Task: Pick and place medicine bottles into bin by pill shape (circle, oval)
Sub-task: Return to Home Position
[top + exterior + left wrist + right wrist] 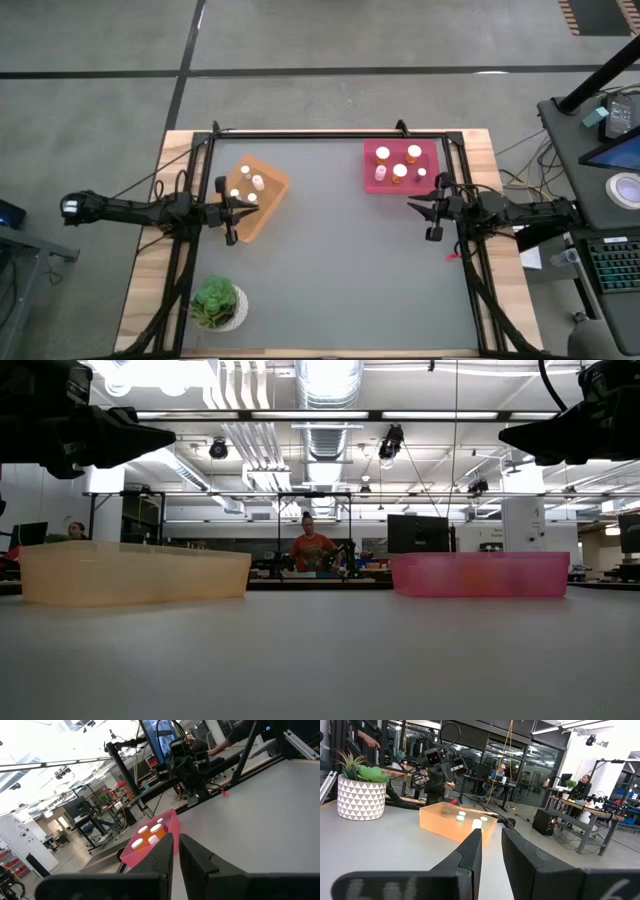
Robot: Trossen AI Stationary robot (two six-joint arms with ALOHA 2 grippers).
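Observation:
Several medicine bottles with white caps stand in the pink bin (372, 150) at the table's far right, for example one with an orange body (400, 172). Several more, such as one white-capped bottle (257, 182), stand in the orange bin (270, 205) at the far left. My left gripper (243, 208) hovers at the orange bin's near side, fingers drawn together and empty (176, 844). My right gripper (412, 207) hovers just nearer than the pink bin, fingers close together with a narrow slit and nothing between them (492, 839). Both hang well above the table in the low view.
A potted green plant (218, 303) in a white patterned pot stands near the table's front left. The grey table surface (340, 270) lies between the two bins and the near edge. People stand at benches in the room beyond the table.

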